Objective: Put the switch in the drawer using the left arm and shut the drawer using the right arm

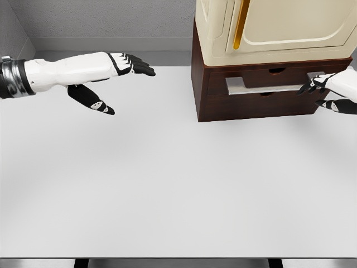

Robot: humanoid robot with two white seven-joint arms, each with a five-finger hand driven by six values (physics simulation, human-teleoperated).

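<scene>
left hand (109, 78): hovers over the worktop (167, 184), fingers spread, holding nothing
right hand (332, 92): fingers apart, at the drawer front
drawer (268, 86): dark wood, closed

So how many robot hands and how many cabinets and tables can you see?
Robot hands: 2, the left hand with spread fingers and the right hand by the drawer front
Brown drawer cabinet: 1
Cream box on top of it: 1
White table: 1
Total: 5
No switch shows.
</scene>
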